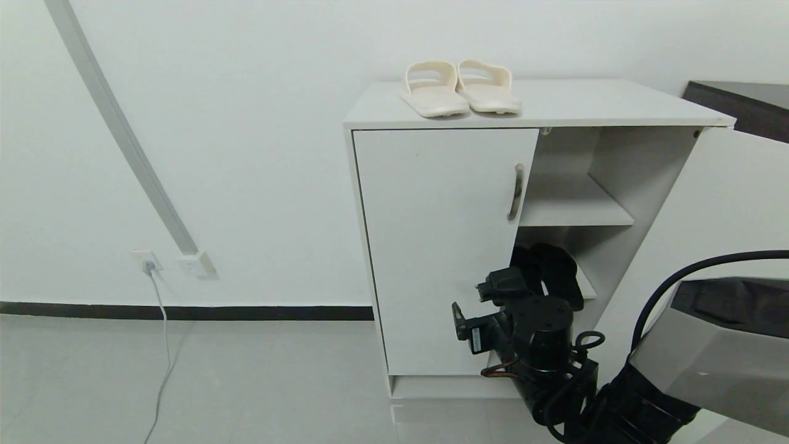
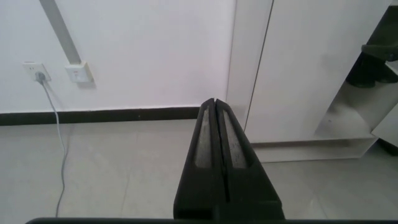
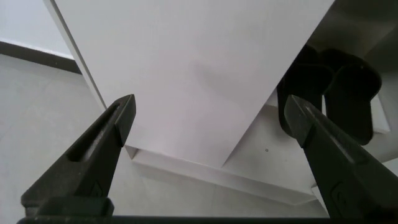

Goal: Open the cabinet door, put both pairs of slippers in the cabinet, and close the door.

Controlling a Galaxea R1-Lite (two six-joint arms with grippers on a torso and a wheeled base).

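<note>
Fingers (image 3: 102,146) of right gripper (image 3: 210,106): spread wide, nothing held between them. It faces the lower front of the tall white laminate cabinet (image 1: 555,102), just before the free edge of its closed left door (image 1: 431,246). I cannot tell whether it touches.

Fingers (image 2: 204,143) of left gripper (image 2: 214,107): pressed together, no gap, nothing gripped. It points over the grey tiled floor (image 2: 124,174) toward the cabinet's base, apart from it.

Doors: right door (image 1: 715,203) swung open, standing at 3 o'clock in the head view. The left one is shut, with a curved metal handle (image 1: 516,192) at its 3 o'clock edge.

Pair of black slippers (image 1: 558,265): inside the open right compartment, side by side on the lower shelf (image 1: 588,288), partly hidden behind the right gripper. Above them, at their 12 o'clock, is the upper shelf (image 1: 576,213).

Pair of cream open-toe slippers (image 1: 459,86): on the cabinet top, side by side, touching, at 12 o'clock of the closed door.

White wall socket (image 1: 147,262) with a grey cable (image 1: 165,333) plugged in: at 9 o'clock from the cabinet.
</note>
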